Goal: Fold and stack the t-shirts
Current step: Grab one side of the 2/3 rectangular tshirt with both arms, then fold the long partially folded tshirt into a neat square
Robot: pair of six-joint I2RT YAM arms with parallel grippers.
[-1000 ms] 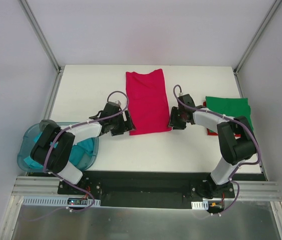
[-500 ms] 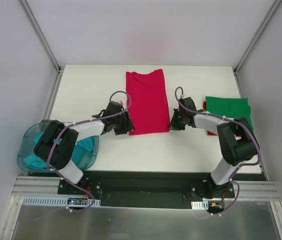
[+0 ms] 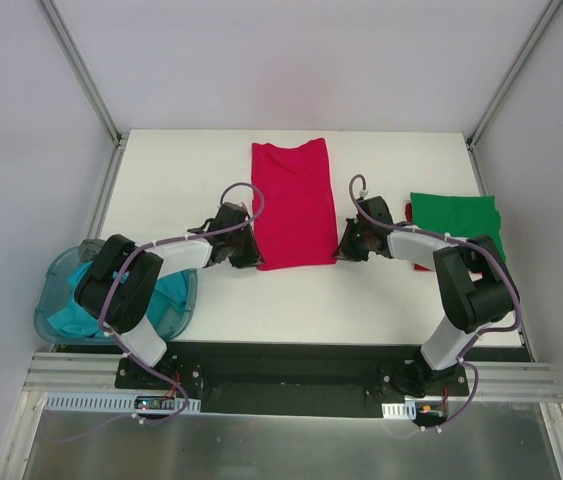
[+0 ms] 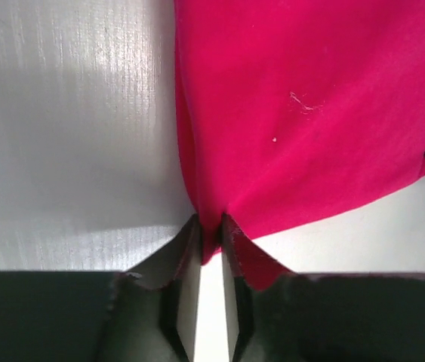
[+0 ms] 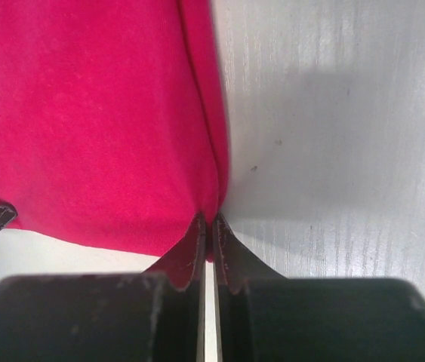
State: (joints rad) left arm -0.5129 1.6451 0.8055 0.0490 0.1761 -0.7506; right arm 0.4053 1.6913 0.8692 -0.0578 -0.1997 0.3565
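Observation:
A crimson red t-shirt (image 3: 293, 203) lies folded into a long strip in the middle of the white table (image 3: 181, 180). My left gripper (image 3: 253, 256) is shut on its near left corner, and the cloth (image 4: 295, 113) bunches between the fingertips (image 4: 188, 230). Over at the near right corner my right gripper (image 3: 340, 250) is shut on the same shirt (image 5: 91, 113), its edge pinched between the fingers (image 5: 197, 230). A folded green t-shirt (image 3: 455, 214) rests at the right, over a bit of red cloth (image 3: 422, 265). Teal cloth (image 3: 81, 305) fills the tub.
A translucent blue plastic tub (image 3: 56, 275) sits at the table's near left corner, under the left arm. Metal frame posts (image 3: 81, 70) rise at the back corners. The right arm's elbow (image 3: 471, 280) hangs beside the green shirt.
Both grippers stayed at the red shirt's near corners and closed on the cloth. The shirt itself has not shifted.

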